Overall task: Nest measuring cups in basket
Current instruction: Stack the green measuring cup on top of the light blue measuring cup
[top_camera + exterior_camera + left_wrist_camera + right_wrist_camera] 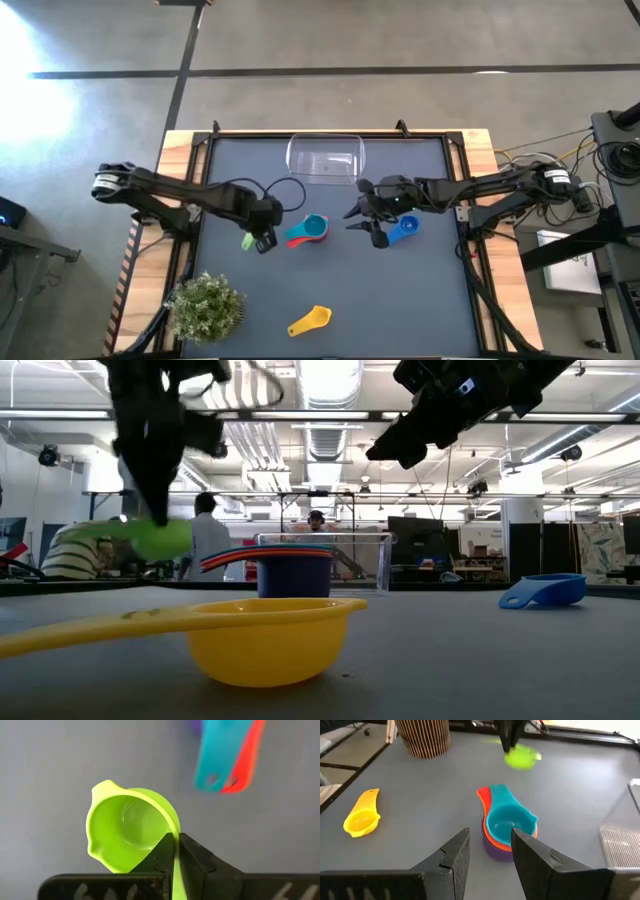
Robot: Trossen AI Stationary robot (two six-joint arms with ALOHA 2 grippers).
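Note:
My left gripper (pixel 263 240) is shut on the green measuring cup (pixel 127 830), near the table's left side; the same cup (pixel 150 538) shows in the low view. A stack of cups (pixel 310 230) stands on its base at mid-table, teal on top (pixel 507 817), orange and red under it, purple at the bottom. My right gripper (pixel 490 851) hangs open above the table just right of the stack, touching nothing. The blue cup (pixel 405 227) lies right of that gripper. The yellow cup (pixel 310 320) sits near the near edge. The clear basket (pixel 325 158) stands at the far edge. My left gripper pinches the green cup between its two fingers (pixel 197 857) at the handle's root (pixel 175 862), where it meets the bowl's rim. The fingers come from above, pointing down. The cup is lifted clear of the table, its handle sticking out toward the table's left, mouth tilted up toward the wrist camera.
A small green potted plant (pixel 205 305) stands at the near left corner. Wooden table rails (pixel 480 150) border the dark mat. Bare mat lies between the stack and the yellow cup. People and room fittings show beyond the far edge in the low view.

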